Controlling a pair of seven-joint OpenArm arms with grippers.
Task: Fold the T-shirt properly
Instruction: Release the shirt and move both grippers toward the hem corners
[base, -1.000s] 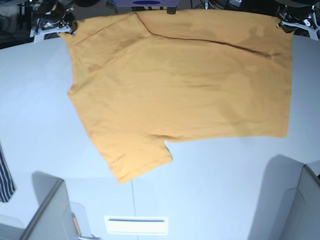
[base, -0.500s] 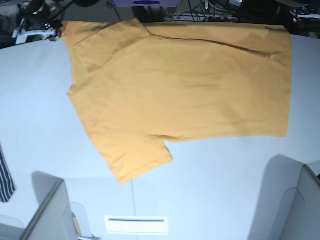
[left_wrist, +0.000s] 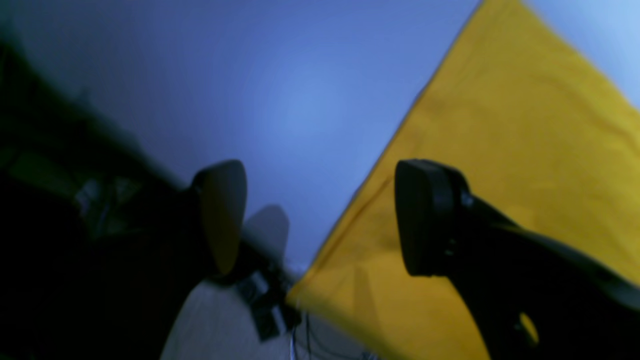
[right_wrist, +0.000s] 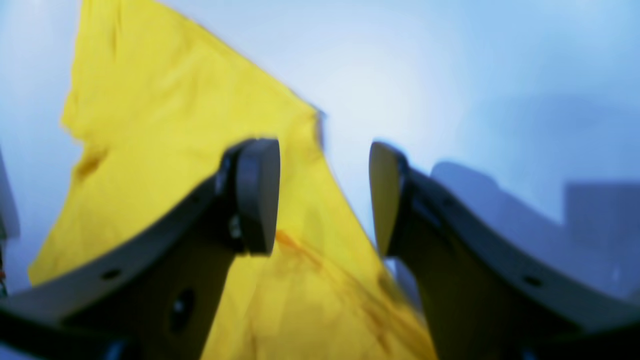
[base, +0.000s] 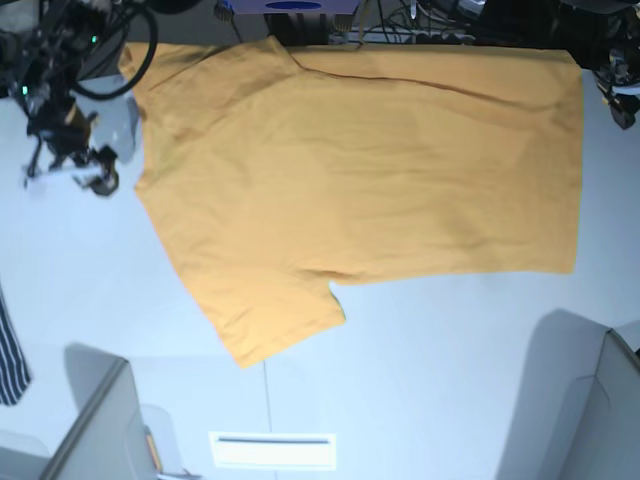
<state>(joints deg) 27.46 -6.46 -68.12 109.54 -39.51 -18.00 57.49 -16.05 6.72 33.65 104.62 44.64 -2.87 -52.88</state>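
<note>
Orange-yellow cotton T-shirt (base: 370, 170), plain and with short sleeves, lies on the pale white table (base: 450, 380) with its far side folded over onto the body, with one sleeve pointing toward the near edge and its far edge along the back of the table. The right gripper (right_wrist: 324, 197) hangs above the shirt's edge with its dark jaws apart and nothing between them. The left gripper (left_wrist: 320, 217) is also spread wide and empty, just beside the shirt's corner, while a dark navy striped garment (base: 10, 350) lies at the table's side, well apart from the shirt.
</note>
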